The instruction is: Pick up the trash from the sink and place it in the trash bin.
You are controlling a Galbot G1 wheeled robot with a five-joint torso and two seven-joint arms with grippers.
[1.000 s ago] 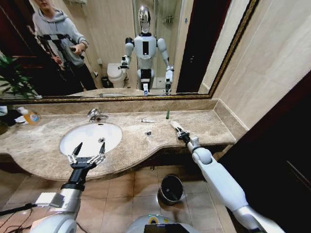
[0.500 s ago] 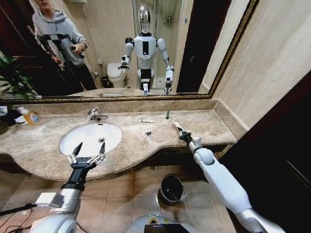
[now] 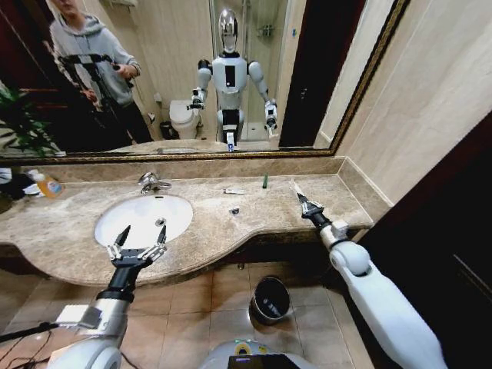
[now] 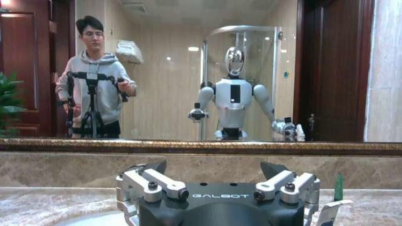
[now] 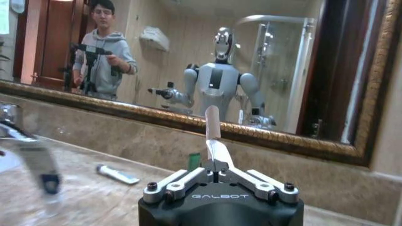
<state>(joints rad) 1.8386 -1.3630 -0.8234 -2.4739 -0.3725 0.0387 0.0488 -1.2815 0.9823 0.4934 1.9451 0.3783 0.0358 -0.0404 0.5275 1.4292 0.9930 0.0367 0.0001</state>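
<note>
Over the right end of the counter [image 3: 231,231], the right gripper [image 3: 301,198] was pinching a slim white sachet [image 3: 295,188], its fingers pressed together on it; the right wrist view showed the sachet [image 5: 212,129] standing up from the closed tips. Beyond them that view also caught a green tube [image 5: 194,161] upright by the wall and a flat packet [image 5: 116,174] lying on the marble. From the head, the left gripper [image 3: 138,244] hovered spread at the near rim of the sink [image 3: 108,217]. A dark bit [image 3: 234,211] lay mid-counter. On the floor below stood the bin [image 3: 270,299].
</note>
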